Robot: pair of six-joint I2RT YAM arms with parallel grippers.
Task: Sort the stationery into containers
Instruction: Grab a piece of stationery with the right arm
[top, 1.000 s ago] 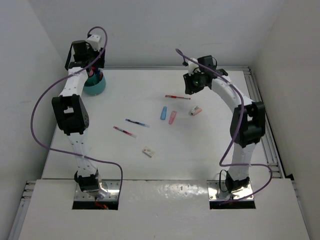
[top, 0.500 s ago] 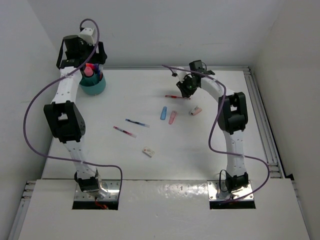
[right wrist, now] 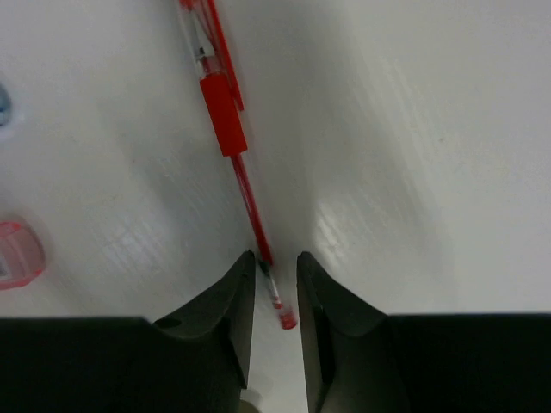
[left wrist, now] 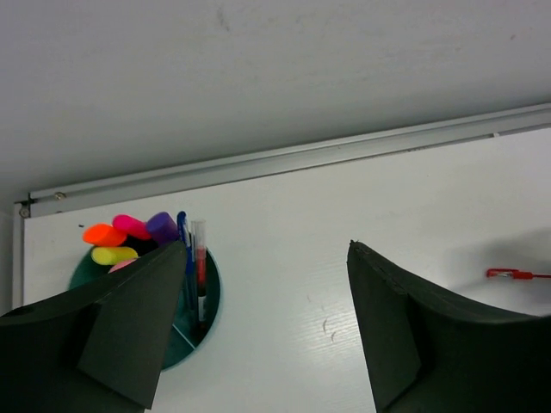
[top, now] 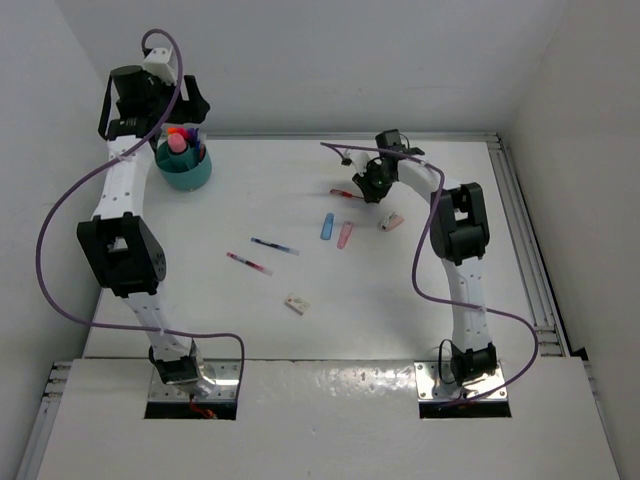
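Note:
The teal cup [top: 186,172] stands at the back left and holds highlighters [left wrist: 129,227], a blue pen and a red pen [left wrist: 200,268]; its rim shows in the left wrist view [left wrist: 213,292]. My left gripper [top: 150,108] is above and behind the cup, open wide and empty [left wrist: 268,245]. My right gripper [top: 369,187] is down at the table over a thin red pen [top: 345,193]. In the right wrist view its jaws [right wrist: 275,256] stand narrowly apart, one on each side of the pen's [right wrist: 225,116] end, with a small gap to the pen.
On the table lie a blue pen [top: 274,245], a red pen [top: 249,263], a blue eraser [top: 327,227], a pink eraser [top: 345,235], a pink-and-white piece [top: 391,221] and a pale eraser [top: 296,303]. Walls close off the back and sides.
My left gripper has lifted up and back to the left from the cup. My right gripper has come down and left onto the red pen's end.

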